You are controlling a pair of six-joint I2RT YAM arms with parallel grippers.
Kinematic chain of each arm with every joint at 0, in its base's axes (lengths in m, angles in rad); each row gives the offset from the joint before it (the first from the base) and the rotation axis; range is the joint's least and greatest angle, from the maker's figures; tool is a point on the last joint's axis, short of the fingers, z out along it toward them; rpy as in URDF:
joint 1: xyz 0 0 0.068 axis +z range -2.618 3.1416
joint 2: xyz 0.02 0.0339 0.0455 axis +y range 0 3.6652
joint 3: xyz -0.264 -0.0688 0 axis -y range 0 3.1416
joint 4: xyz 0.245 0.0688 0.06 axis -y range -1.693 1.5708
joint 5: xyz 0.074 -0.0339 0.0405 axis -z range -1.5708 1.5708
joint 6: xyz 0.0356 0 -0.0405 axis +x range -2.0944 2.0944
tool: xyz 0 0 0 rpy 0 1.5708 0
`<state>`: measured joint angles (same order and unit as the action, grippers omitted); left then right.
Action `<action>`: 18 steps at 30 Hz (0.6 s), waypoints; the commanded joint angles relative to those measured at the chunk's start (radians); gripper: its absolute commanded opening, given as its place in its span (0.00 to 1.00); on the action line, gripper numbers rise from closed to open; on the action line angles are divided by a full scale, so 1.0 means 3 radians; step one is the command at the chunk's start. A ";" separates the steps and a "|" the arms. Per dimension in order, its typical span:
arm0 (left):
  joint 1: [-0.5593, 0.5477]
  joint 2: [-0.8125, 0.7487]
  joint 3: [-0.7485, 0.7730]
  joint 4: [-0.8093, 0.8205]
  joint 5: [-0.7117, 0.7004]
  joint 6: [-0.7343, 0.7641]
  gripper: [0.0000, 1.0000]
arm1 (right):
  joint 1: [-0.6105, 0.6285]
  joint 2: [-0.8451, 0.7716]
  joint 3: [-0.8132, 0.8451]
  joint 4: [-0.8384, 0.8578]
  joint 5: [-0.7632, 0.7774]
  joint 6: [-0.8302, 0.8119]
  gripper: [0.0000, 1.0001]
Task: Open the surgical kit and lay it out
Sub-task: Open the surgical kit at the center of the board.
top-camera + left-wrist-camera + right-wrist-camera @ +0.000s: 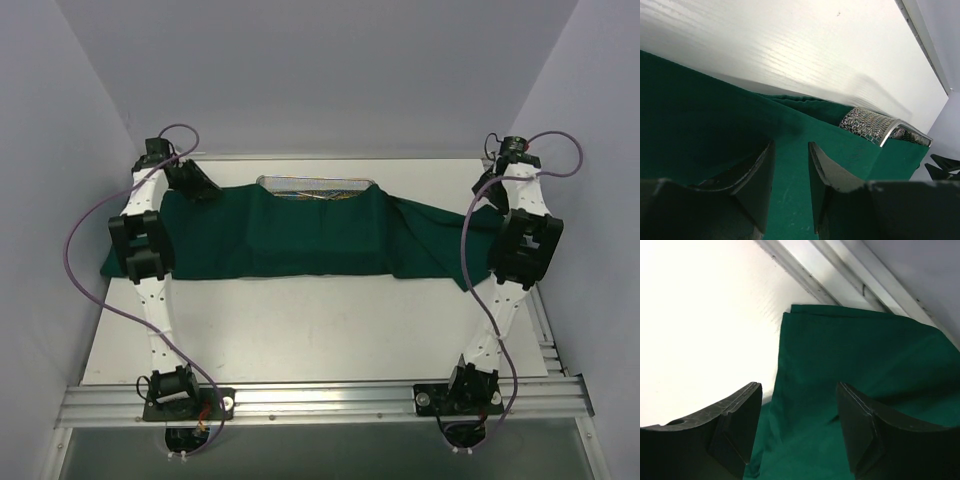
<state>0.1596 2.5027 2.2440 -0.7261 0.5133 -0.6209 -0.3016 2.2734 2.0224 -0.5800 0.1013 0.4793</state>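
Currently, green drape [280, 235] being borne on desk [300, 330], mesh tray [318, 187] being half covered by it, left pincer [791, 145] being held narrow, right pincer [799, 386] wide.

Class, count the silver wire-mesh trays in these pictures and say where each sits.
1. The rectangular silver wire-mesh tray lies at the far side of the white table, mostly under the large dark green cloth drape; only its far rim shows. More could be hidden beneath.
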 commanded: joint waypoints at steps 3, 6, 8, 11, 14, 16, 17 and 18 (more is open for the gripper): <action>-0.0005 -0.0171 -0.0066 0.0217 0.0104 -0.0037 0.41 | 0.0080 0.0117 0.0121 0.0215 0.0255 -0.0212 0.54; -0.0011 -0.0171 -0.0091 0.0232 0.0104 -0.0037 0.41 | 0.0085 0.0148 0.0049 0.0384 0.0230 -0.0238 0.34; -0.0016 -0.0171 -0.0097 0.0217 0.0104 -0.0032 0.41 | 0.0085 0.0158 0.0014 0.0410 0.0245 -0.0227 0.11; -0.0011 -0.0166 -0.0102 0.0232 0.0089 -0.0032 0.41 | 0.0075 0.0158 -0.0068 0.0461 0.0276 -0.0217 0.03; -0.0016 -0.0136 -0.0061 0.0212 0.0094 -0.0037 0.41 | 0.0044 0.0199 -0.0109 0.0446 0.0276 -0.0181 0.00; -0.0016 -0.0130 -0.0040 0.0212 0.0089 -0.0037 0.41 | 0.0034 0.0250 -0.0130 0.0425 0.0291 -0.0151 0.00; -0.0016 -0.0125 -0.0035 0.0201 0.0084 -0.0037 0.41 | 0.0018 0.0266 -0.0145 0.0430 0.0281 -0.0146 0.00; -0.0016 -0.0125 -0.0030 0.0201 0.0084 -0.0037 0.41 | 0.0023 0.0301 -0.0165 0.0461 0.0271 -0.0146 0.00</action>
<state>0.1581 2.5023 2.2112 -0.6960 0.5285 -0.6262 -0.2848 2.3413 1.9934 -0.4404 0.1505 0.4240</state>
